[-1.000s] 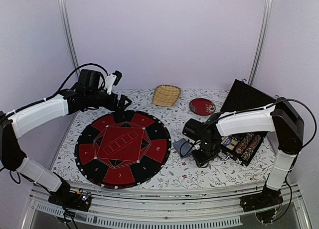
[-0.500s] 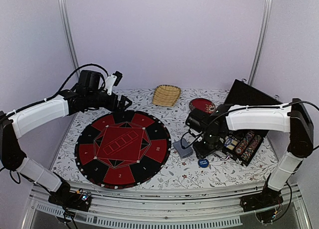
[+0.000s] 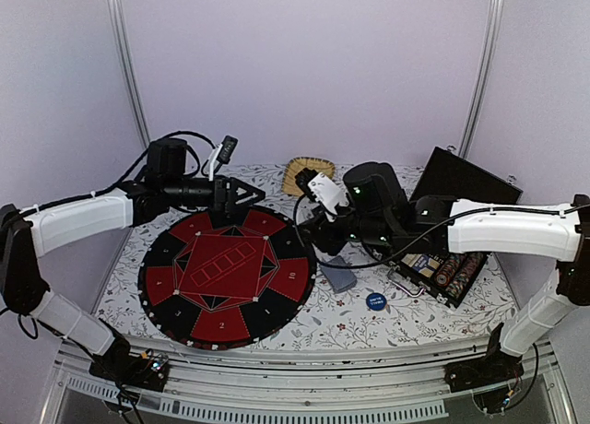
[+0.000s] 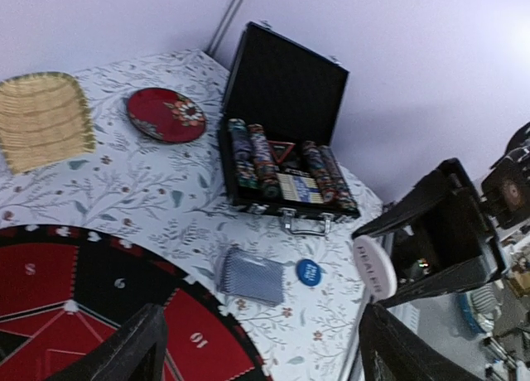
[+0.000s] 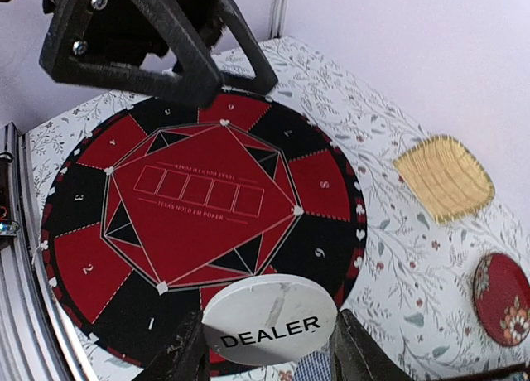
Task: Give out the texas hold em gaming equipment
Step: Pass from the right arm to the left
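A white round DEALER button [image 5: 269, 319] is pinched by its edges in my right gripper [image 5: 270, 341], raised over the right rim of the round red-and-black poker mat [image 3: 228, 272]. My left gripper [image 3: 236, 195] hovers open and empty over the mat's far edge, close to the button [image 3: 324, 191]. On the cloth right of the mat lies a blue-backed card deck [image 4: 251, 275] with a blue chip [image 4: 308, 272] beside it. Rows of striped chips [image 4: 263, 159] fill the open black case [image 4: 286, 83].
A woven straw basket [image 4: 41, 120] and a dark-red plate [image 4: 166, 114] sit at the back of the floral tablecloth. The case [image 3: 456, 180] stands with its lid up at the right. The two arms are near each other above the mat's far right side.
My right arm has risen from the table beside the case and swung left and back with the dealer button, uncovering the blue chip. The left gripper shifted slightly right.
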